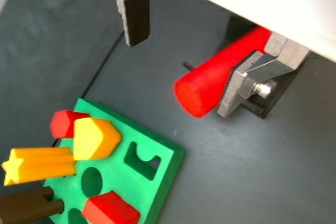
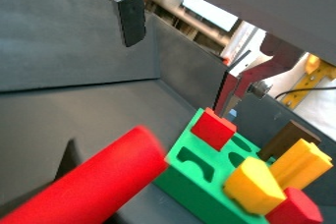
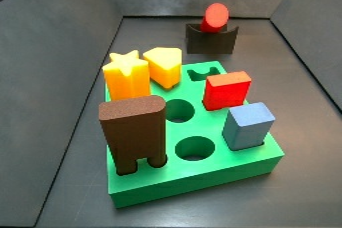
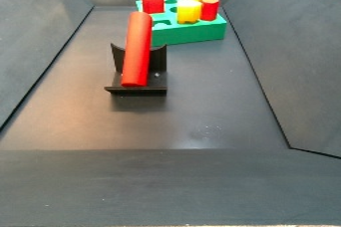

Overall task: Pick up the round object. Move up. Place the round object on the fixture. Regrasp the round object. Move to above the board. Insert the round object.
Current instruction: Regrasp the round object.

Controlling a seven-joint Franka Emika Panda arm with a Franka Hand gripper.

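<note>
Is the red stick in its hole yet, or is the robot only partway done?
Only partway. Done: the round object lies on the fixture. In hand: nothing; the tool is open, with the round object well below its fingers, so the regrasp looks next. Left: carry it above the board and push it into a round hole.

This looks like a robotics lab test cell: a dark grey walled tray floor [image 4: 200, 112] holds a thick green shape-sorting board [image 3: 201, 147], with the silver-fingered gripper [image 1: 197, 31] hanging above it.
</note>
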